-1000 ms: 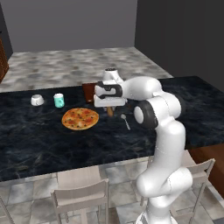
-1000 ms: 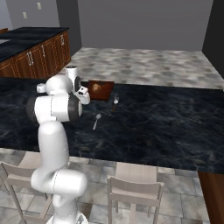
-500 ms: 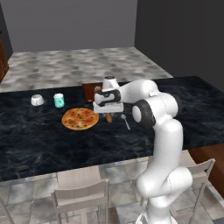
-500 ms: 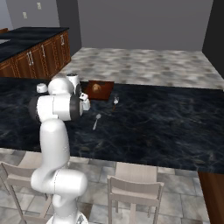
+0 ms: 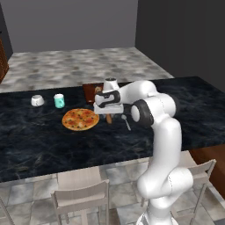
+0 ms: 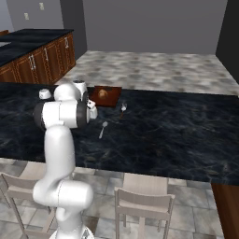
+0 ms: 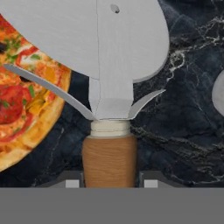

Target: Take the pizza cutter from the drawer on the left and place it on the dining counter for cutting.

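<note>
My gripper point(image 7: 109, 181) is shut on the brown wooden handle of the pizza cutter point(image 7: 109, 157). Its light-grey wheel point(image 7: 87, 35) points away from the hand, over the black marble top and the pizza's edge. In the left base view the gripper point(image 5: 107, 113) holds the pizza cutter point(image 5: 109, 117) low over the dining counter point(image 5: 35, 140), just right of the pizza point(image 5: 80, 119). In the right base view the hand point(image 6: 92, 112) sits mostly behind my own arm. The drawer is out of view.
A silver spoon point(image 5: 126, 122) lies right of the hand. A brown board point(image 5: 93, 91) sits behind it; a teal cup point(image 5: 59, 100) and white bowl point(image 5: 37, 100) stand further left. Pale chairs point(image 5: 81, 193) line the near side. Wooden cabinets point(image 6: 32, 58) stand far left.
The hand has come down toward the counter top with the pizza cutter still in it, ending a little closer to the pizza. Nothing else moved.
</note>
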Controlling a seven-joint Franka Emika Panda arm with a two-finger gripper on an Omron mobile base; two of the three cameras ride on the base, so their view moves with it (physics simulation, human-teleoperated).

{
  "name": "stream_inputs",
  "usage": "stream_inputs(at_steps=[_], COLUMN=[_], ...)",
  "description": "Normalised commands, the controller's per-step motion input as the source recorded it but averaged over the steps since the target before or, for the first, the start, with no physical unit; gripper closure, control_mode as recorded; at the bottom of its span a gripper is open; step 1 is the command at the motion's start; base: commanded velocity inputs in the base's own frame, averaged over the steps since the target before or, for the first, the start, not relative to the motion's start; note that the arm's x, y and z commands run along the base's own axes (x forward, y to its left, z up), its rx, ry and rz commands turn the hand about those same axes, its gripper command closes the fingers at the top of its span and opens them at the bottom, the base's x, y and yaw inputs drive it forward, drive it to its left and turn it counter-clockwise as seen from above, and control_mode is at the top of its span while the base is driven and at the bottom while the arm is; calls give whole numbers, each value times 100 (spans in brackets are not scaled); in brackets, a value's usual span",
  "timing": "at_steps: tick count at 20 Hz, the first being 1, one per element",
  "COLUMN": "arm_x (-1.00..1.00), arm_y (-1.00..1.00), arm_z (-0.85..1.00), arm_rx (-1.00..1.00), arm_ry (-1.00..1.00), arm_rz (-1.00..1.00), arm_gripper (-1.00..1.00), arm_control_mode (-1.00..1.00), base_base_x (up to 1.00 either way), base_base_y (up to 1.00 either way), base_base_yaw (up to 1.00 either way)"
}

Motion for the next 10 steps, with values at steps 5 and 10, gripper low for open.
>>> stream_inputs(at_steps=[5,10], arm_x=[14,5], arm_y=[0,0], arm_z=[-23,-19], arm_rx=[0,0], arm_ry=[0,0], arm_rz=[0,0], arm_gripper=[100,100], arm_control_mode=[-100,-100], base_base_x=[0,0], base_base_y=[0,0], base_base_yaw=[0,0])
